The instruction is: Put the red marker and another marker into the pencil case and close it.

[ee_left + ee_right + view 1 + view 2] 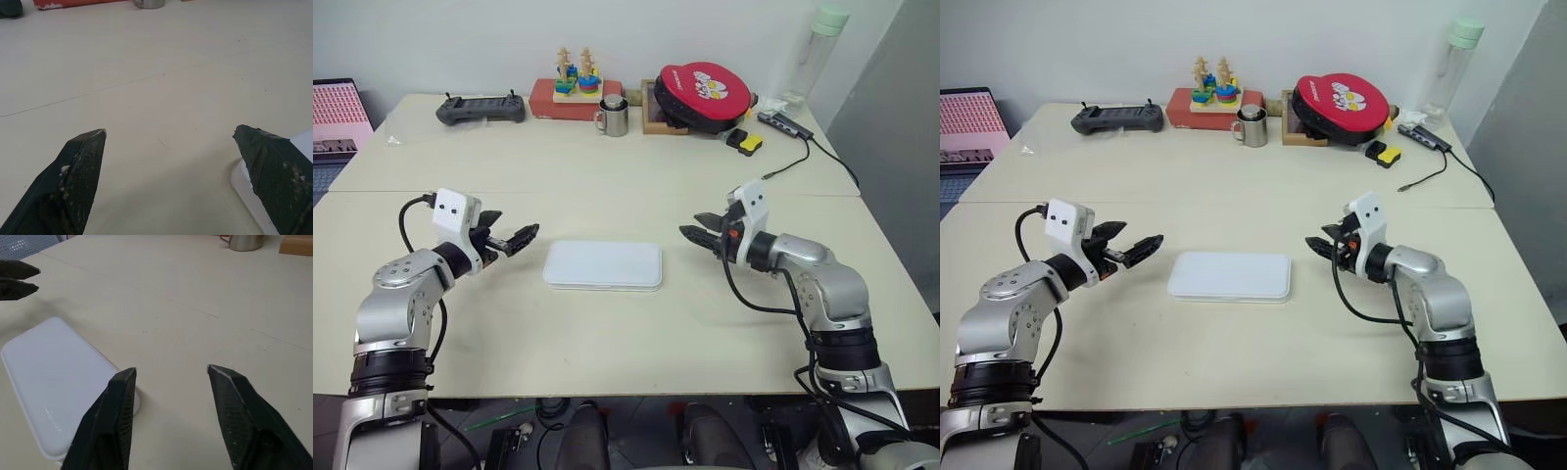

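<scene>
A pale beige table fills the scene, with a white wall behind it. The pencil case lies flat at the table's centre with its lid shut. Neither the red marker nor the second marker is visible on the table; judging from this, both are likely inside and the task is at or near completion.

The left gripper hovers just beside the case at its 9 o'clock end, jaws wide and empty. The right gripper hovers near the 3 o'clock end, jaws parted and holding nothing. Both point inward toward the case, apart from it. This stance suggests the arms are flanking the closed case without gripping it.

Other items stand well apart, along the far edge at 12 o'clock:
- a black controller toward 10 o'clock
- a wooden stacking toy on a red base
- a steel mug
- a round red pouch toward 1 o'clock
- a clear bottle
- a cable hub with its cord trailing along the right side

Nothing obstructs either arm's reach to the case.
</scene>
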